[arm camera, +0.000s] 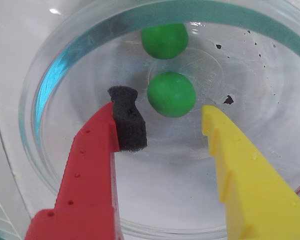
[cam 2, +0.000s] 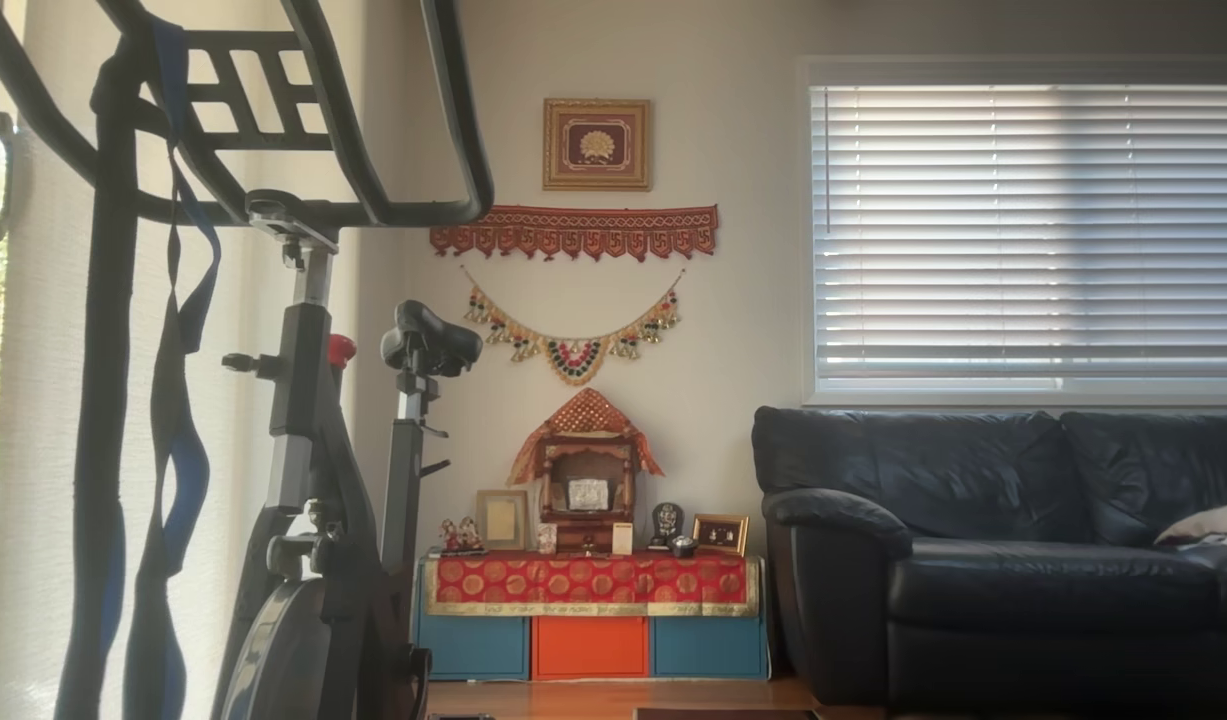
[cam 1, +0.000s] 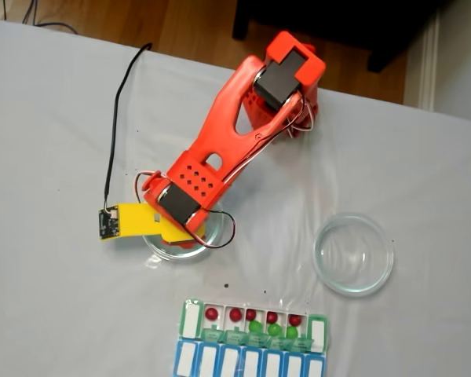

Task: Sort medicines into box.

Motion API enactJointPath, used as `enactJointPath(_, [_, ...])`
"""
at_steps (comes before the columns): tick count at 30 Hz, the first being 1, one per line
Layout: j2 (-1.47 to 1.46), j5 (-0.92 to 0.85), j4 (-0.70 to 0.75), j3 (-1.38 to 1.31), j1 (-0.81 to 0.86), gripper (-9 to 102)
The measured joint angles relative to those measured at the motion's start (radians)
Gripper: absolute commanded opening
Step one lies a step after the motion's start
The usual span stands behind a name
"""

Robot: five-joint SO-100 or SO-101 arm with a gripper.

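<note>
We read no writing anywhere. Our gripper (arm camera: 162,115) hangs spread inside a glass dish (arm camera: 50,80), one green ball (arm camera: 171,94) between the fingers, another (arm camera: 165,41) beyond by the rim.

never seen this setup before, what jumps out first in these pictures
In the wrist view the open gripper, one red finger and one yellow, hangs inside a clear glass dish around two bright green balls. In the fixed view the orange-red arm reaches over that dish on the white table, and the pill organizer at the bottom edge already holds red and green balls. The other view shows a living room.
</note>
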Motion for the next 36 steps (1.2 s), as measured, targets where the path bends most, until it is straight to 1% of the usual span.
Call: enactJointPath(36, [0.0,-0.058,0.0,0.0,0.037,22])
